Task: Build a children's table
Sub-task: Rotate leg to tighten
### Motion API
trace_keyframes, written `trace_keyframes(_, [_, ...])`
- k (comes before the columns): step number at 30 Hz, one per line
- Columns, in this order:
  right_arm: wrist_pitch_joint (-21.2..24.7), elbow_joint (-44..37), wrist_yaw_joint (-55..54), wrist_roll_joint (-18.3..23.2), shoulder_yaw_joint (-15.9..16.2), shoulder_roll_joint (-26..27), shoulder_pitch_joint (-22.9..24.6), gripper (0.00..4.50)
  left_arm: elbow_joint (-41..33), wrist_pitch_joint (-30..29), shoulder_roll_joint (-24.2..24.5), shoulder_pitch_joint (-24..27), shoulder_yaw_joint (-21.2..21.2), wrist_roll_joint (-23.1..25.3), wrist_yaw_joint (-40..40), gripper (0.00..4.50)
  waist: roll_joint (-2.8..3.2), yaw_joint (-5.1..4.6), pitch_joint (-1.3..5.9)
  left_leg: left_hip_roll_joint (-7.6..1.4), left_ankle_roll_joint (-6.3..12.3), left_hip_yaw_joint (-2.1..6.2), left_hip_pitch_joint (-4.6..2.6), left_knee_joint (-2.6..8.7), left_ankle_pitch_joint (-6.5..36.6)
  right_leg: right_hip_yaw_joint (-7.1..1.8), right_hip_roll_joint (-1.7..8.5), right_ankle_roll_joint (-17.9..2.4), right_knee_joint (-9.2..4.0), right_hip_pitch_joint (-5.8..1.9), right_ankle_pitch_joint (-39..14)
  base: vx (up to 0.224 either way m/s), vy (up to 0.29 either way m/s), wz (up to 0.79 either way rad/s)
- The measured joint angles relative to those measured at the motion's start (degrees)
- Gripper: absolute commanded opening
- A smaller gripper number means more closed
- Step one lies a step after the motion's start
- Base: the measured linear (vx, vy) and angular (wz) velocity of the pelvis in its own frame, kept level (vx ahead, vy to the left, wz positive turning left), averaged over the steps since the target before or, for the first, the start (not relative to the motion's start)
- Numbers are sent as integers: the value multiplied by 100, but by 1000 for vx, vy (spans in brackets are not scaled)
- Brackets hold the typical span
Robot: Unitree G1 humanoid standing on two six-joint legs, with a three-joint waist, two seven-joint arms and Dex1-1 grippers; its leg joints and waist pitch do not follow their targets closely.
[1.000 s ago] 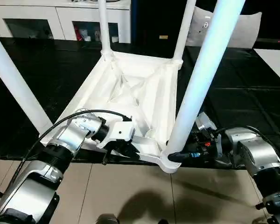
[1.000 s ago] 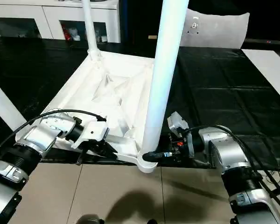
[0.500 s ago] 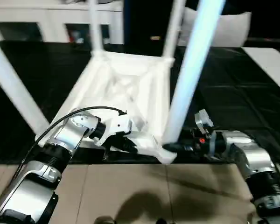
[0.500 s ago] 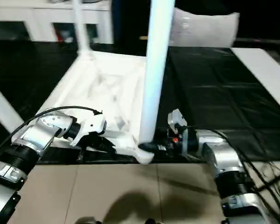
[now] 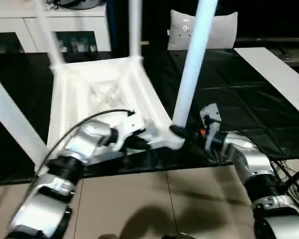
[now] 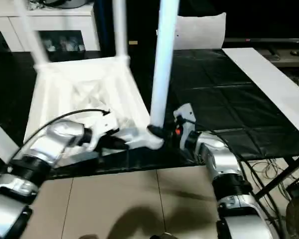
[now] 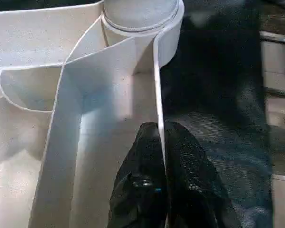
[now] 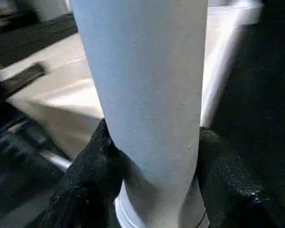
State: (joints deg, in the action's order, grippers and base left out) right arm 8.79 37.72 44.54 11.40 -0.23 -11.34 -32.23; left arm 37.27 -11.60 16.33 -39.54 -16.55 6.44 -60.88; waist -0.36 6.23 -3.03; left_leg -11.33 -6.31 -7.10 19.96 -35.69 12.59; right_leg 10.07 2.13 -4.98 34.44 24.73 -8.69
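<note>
Left end effector point(image 7: 161, 142) pinches the table top's point(image 5: 89, 94) rim; right end effector point(image 8: 152, 156) clamps the near leg point(image 5: 192, 69). We'd keep both grips firm and turn slowly.

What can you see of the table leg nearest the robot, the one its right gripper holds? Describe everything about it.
The leg is a long, round, smooth white tube, plastic by its look, standing nearly upright with a slight lean. Its foot sits in a round corner socket of the upturned white table top, which lies on a black-covered surface. The right gripper clasps it just above the socket, one black finger on each side. Its upper end runs out of the picture.
</note>
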Motion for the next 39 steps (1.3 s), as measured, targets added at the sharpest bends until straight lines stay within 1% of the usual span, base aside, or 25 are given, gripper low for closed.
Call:
trace_keyframes(2, [35, 128, -493, -136, 2, 197, -180, 198, 14, -133, -15, -9, 67, 15, 202, 0, 72, -70, -9, -88, -4, -1, 4, 5, -2, 152, -3, 2, -217, -103, 94, 0, 0, 0])
trace_keyframes(3, [38, 189, -725, -231, 16, 289, -265, 198, 16, -195, -25, -11, 104, 37, 283, 0, 107, -112, -13, -172, -5, 11, -7, 5, -1, 235, 8, 5, -299, -153, 109, 0, 0, 0])
trace_keyframes(4, [21, 301, -1031, -329, 37, 430, -384, 198, 16, -252, -38, -28, 142, 81, 389, 0, 123, -148, -14, -226, -8, -3, -5, -15, -1, 304, 23, 4, -336, -180, 113, 0, 0, 0])
trace_keyframes(5, [-14, 341, -1207, -381, 53, 522, -421, 252, 16, -286, -54, -49, 161, 103, 437, 0, 118, -148, -17, -240, -17, -14, -14, -33, 1, 283, 33, 7, -237, -172, 110, 0, 0, 0])
trace_keyframes(6, [-44, 369, -1389, -432, 53, 607, -442, 264, 17, -303, -58, -53, 172, 116, 477, 0, 88, -151, -24, -222, -36, -46, -63, -54, 22, 193, 37, 17, -136, -157, 102, 0, 0, 0])
trace_keyframes(7, [-61, 430, -1629, -492, 55, 697, -456, 267, 17, -311, -107, -55, 169, 113, 477, 0, 45, -145, -34, -118, -46, -105, -164, -71, 42, 169, 92, -63, -115, -156, 125, 0, 0, 0])
trace_keyframes(8, [-70, 517, -1801, -515, 37, 737, -500, 267, 11, -311, -177, -62, 156, 108, 471, 0, 58, -109, -39, -59, -38, -132, -202, -27, 48, 180, 126, -69, -112, -153, 120, 0, 0, 0])
trace_keyframes(9, [-69, 578, -1908, -535, 15, 765, -566, 286, 11, -311, -233, -61, 130, 90, 442, 0, 67, -62, -42, -35, -15, -139, -178, 16, 59, 188, 138, -66, -145, -136, 120, 0, 0, 0])
trace_keyframes(10, [-157, 568, -1965, -543, -1, 788, -558, 286, 10, -288, -229, -62, 131, 68, 448, 0, 68, -20, -41, -48, -2, -134, -129, 55, 47, 212, 127, -46, -197, -119, 133, 0, 0, 0])
trace_keyframes(11, [-203, 555, -1965, -548, 1, 795, -530, 298, 10, -259, -215, -62, 125, 59, 443, 0, 72, -22, -39, -69, 22, -125, -93, 81, 26, 253, 115, -26, -271, -127, 145, 0, 0, 0])
trace_keyframes(12, [-231, 524, -1965, -550, 1, 803, -506, 306, 10, -232, -206, -62, 114, 51, 440, 0, 102, -24, -35, -127, 21, -108, -86, 99, 10, 321, 111, 3, -354, -149, 165, 0, 0, 0])
trace_keyframes(13, [-268, 493, -1958, -550, 2, 818, -483, 315, 10, -194, -189, -63, 106, 43, 429, 0, 123, -28, -34, -204, 26, -105, -81, 112, -12, 349, 96, 34, -415, -166, 186, 0, 0, 0])
trace_keyframes(14, [-275, 339, -1912, -542, 3, 803, -388, 315, 10, -115, -173, -69, 65, 44, 405, 0, 127, -33, -36, -222, 24, -121, -82, 95, -42, 344, 96, 33, -394, -165, 187, 0, 0, 0])
trace_keyframes(15, [-277, 178, -1831, -512, -2, 761, -264, 322, 21, -4, -151, -69, 5, 51, 346, 0, 123, -31, -37, -214, 15, -133, -97, 68, -37, 317, 102, 21, -356, -163, 191, 0, 0, 0])
trace_keyframes(16, [-270, -131, -1662, -441, -11, 652, -57, 332, 73, 197, -101, -71, -39, 63, 236, 0, 118, 4, -38, -154, -6, -172, -102, 75, -20, 308, 130, -25, -344, -162, 212, 0, 0, 0])
trace_keyframes(18, [-258, -515, -1388, -349, -5, 519, 207, 351, 181, 490, -33, -96, -80, 81, 100, 0, 121, 104, -39, -88, 7, -184, -91, 136, -29, 294, 164, -24, -351, -151, 212, 28, 18, 7])
trace_keyframes(20, [-258, -966, -1094, -204, 24, 350, 484, 364, 314, 859, 8, -136, -119, 111, -28, 0, 122, 209, -39, -97, 47, -173, -86, 142, -43, 295, 176, -18, -366, -150, 213, 0, 0, 0])
trace_keyframes(21, [-253, -1137, -954, -163, 31, 272, 572, 376, 360, 988, 40, -143, -129, 113, -84, 0, 123, 223, -38, -97, 55, -171, -79, 142, -38, 294, 179, -10, -373, -152, 215, 0, 0, 0])
trace_keyframes(24, [-26, -2120, -169, 163, 119, -336, 1246, 393, 724, 1619, 150, -316, -262, 139, -311, 0, 123, 322, -37, -80, 93, -149, -64, 138, -13, 290, 207, 28, -372, -153, 199, 0, 0, 0])
trace_keyframes(28, [253, -2825, 247, 429, 52, -708, 1950, 434, 1222, 2370, 439, -498, -249, 164, -700, 0, 124, 323, -37, -65, 111, -149, -21, 138, 1, 282, 220, 49, -361, -137, 181, 0, 0, 0])
trace_keyframes(33, [550, -3530, 269, 701, 3, -735, 2167, 444, 1775, 2894, 432, -684, -244, 209, -586, 0, 123, 335, -36, -62, 106, -158, -7, 129, -3, 288, 220, 50, -361, -132, 182, 0, 0, 0])
trace_keyframes(36, [693, -3788, -183, 627, -44, -642, 2220, 444, 2046, 2983, 441, -753, -149, 193, -507, 0, 122, 314, -36, -61, 99, -159, -3, 121, -7, 292, 221, 59, -369, -134, 188, 0, 0, 0])
trace_keyframes(37, [793, -3815, -343, 585, -51, -634, 2251, 450, 2077, 2945, 442, -751, -79, 143, -557, 43, 121, 289, -36, -62, 96, -159, 2, 121, -9, 298, 220, 69, -386, -134, 194, 0, 0, 0])
trace_keyframes(38, [953, -3872, -488, 568, -64, -616, 2287, 450, 2093, 2870, 444, -733, 42, 10, -667, 43, 121, 265, -36, -64, 95, -158, 4, 123, -10, 306, 220, 78, -402, -134, 200, 0, 0, 0])
trace_keyframes(39, [1156, -3946, -648, 570, -107, -551, 2328, 450, 2056, 2787, 441, -661, 262, -270, -833, 53, 121, 235, -36, -67, 96, -154, 7, 125, -10, 308, 219, 84, -411, -134, 204, 0, 0, 0])
